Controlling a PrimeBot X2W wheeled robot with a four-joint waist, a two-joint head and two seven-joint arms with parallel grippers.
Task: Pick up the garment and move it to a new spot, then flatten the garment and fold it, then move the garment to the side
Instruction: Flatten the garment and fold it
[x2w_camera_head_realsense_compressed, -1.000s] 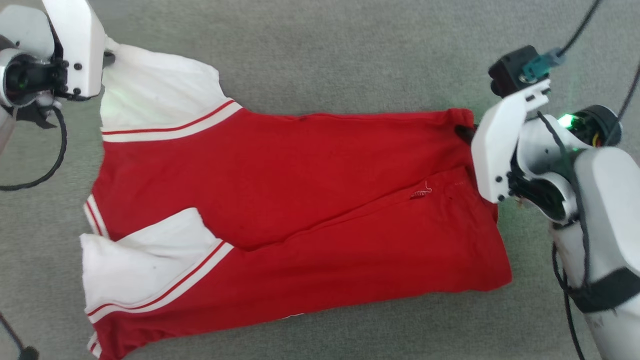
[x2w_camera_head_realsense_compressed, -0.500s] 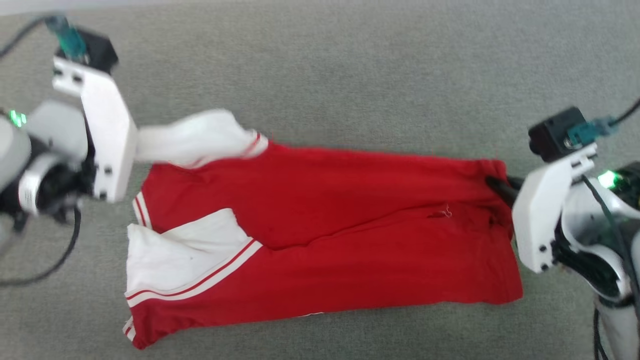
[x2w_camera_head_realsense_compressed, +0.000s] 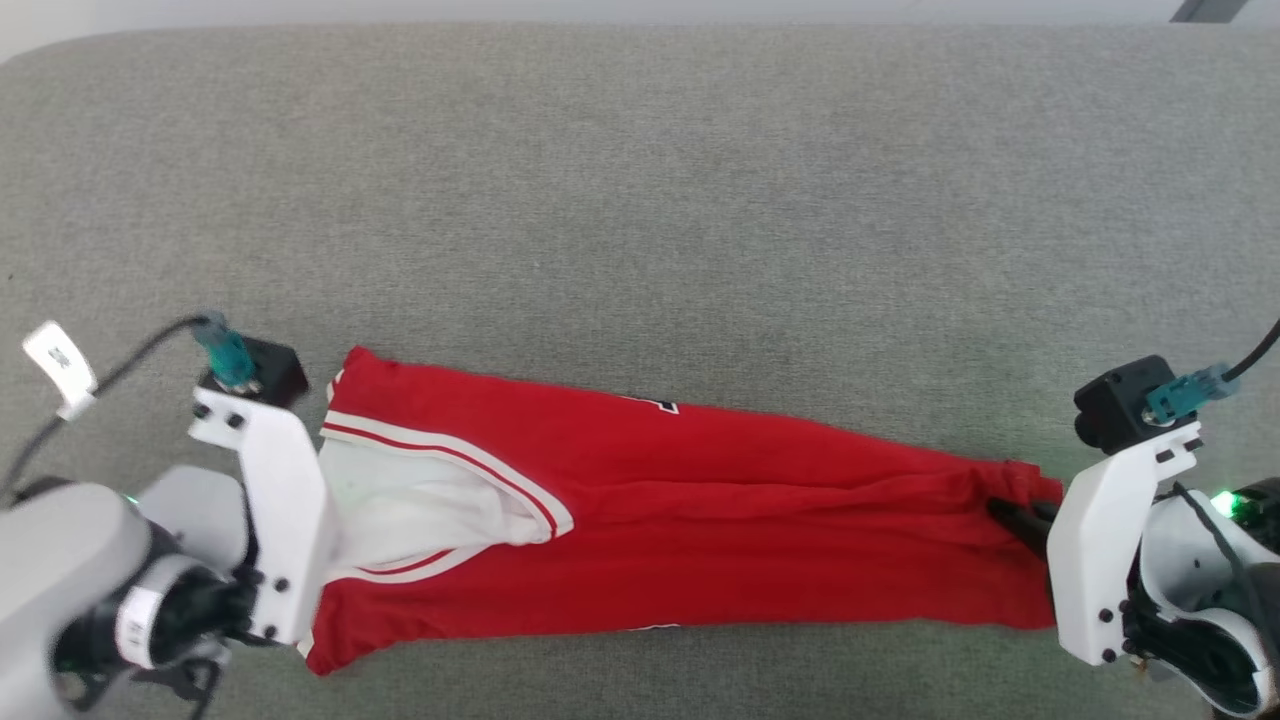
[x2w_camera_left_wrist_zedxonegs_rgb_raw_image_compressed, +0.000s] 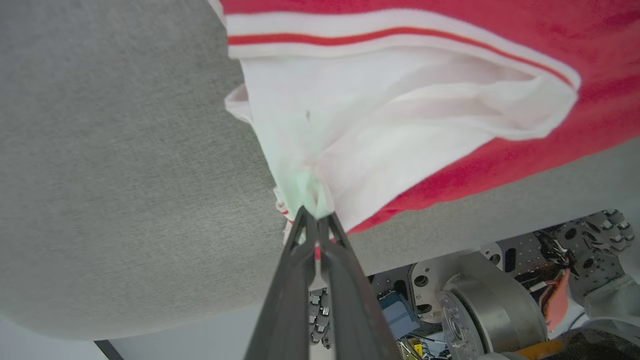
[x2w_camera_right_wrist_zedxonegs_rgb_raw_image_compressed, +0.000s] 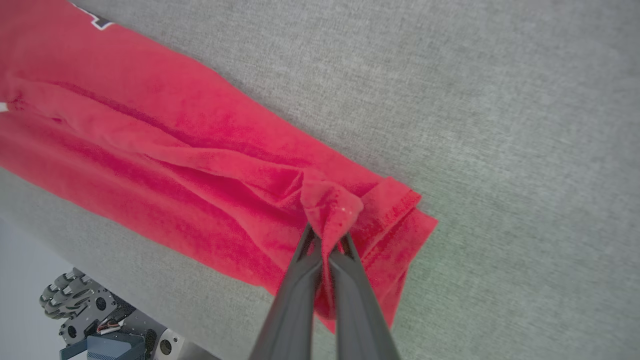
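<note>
— Fingers: how are they seen to be set?
— On the left gripper (x2w_camera_left_wrist_zedxonegs_rgb_raw_image_compressed: 313, 222) they are pressed together on a pinch of the white sleeve (x2w_camera_left_wrist_zedxonegs_rgb_raw_image_compressed: 380, 125). On the right gripper (x2w_camera_right_wrist_zedxonegs_rgb_raw_image_compressed: 325, 240) they are clamped on a bunched fold of red cloth at the garment's right end.
— Where is the garment (x2w_camera_head_realsense_compressed: 700, 520) found?
— It is stretched left to right between both grippers, over the near part of the grey cloth-covered surface (x2w_camera_head_realsense_compressed: 640, 200), and is doubled lengthwise.
— What is shown of the room?
— A pale strip is seen beyond the surface's far edge. Below its near edge, the robot's metal base (x2w_camera_left_wrist_zedxonegs_rgb_raw_image_compressed: 480, 300) and a roller wheel (x2w_camera_right_wrist_zedxonegs_rgb_raw_image_compressed: 62, 295) are seen.
</note>
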